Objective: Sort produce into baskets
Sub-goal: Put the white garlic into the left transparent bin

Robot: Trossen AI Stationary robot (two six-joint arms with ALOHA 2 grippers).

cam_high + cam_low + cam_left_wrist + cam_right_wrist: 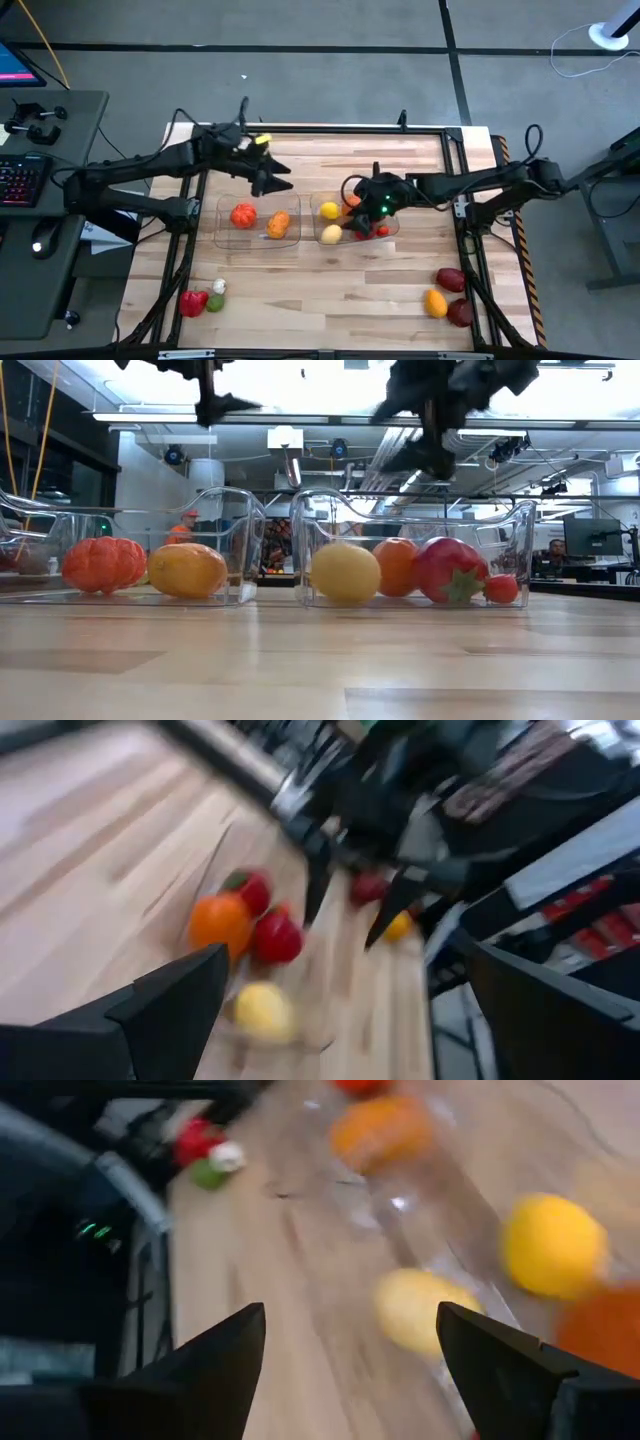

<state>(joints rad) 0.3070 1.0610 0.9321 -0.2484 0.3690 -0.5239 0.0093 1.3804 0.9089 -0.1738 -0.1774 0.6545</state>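
Note:
Two clear baskets stand mid-table. The left basket holds a red-orange ribbed piece and an orange piece. The right basket holds yellow, pale yellow, orange and red pieces. My left gripper hangs open and empty above the left basket's far right corner; its wide-apart fingers show in the left wrist view. My right gripper hangs open and empty over the right basket, seen also in the right wrist view.
Loose produce lies near the front edge: a red piece, a green one and a white one at the left; two dark maroon pieces and a yellow-orange one at the right. Bare wood lies between the groups.

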